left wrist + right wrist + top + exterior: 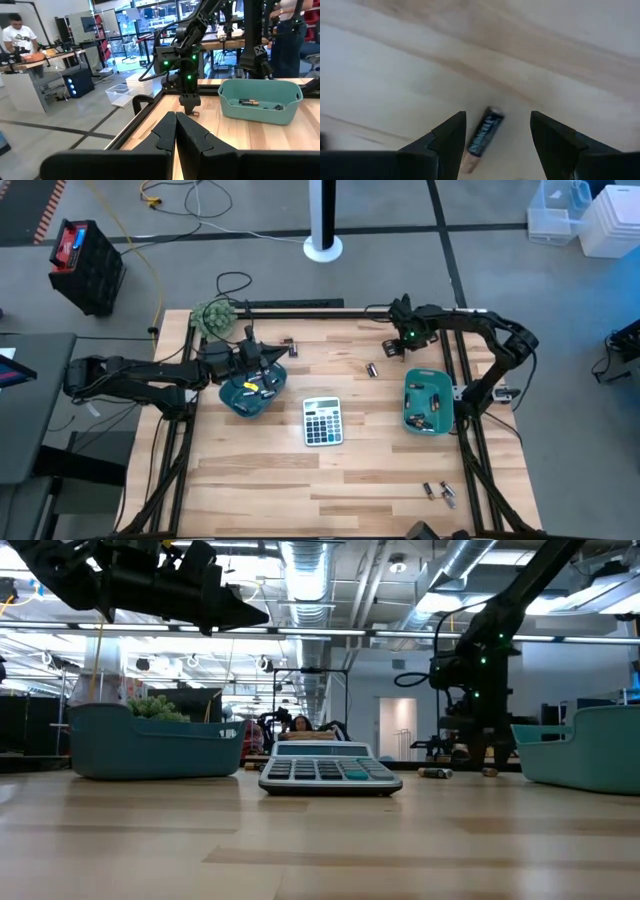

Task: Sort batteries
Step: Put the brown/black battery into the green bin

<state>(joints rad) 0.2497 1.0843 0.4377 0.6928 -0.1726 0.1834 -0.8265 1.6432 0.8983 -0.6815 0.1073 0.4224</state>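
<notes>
Fingers of the left gripper (pixel 262 370) are pressed together w/ nothing between them, as the left wrist view shows; this gripper hangs over the left teal tray (pixel 232 400), which already holds several batteries. Centre of table: grey calculator (pixel 322 421), not part of the sort. Right of it, loose cells (pixel 372 369) lie on the wood, w/ three more (pixel 438 493) near the front edge, well apart from both arms. The right teal tray (pixel 411 418) also holds a few cells.

Far-right corner: right gripper (pixel 495 137) points down at the table, fingers spread wide & holding nothing. Right wrist view: one dark cell w/ a copper-toned end, the target battery (pixel 482 138), lies flat on the wood between the two fingers, closer to one finger than the other. Its long axis runs roughly along the fingers' length, slightly slanted, i.e. across the closing direction, so the jaws would meet its round sides. Copper end points back toward the wrist; dark end points away.

Judgement: right arm is much the nearer to this cell; the grasp prob. needs only a short descent, perhaps a small sideways correction to centre it.
</notes>
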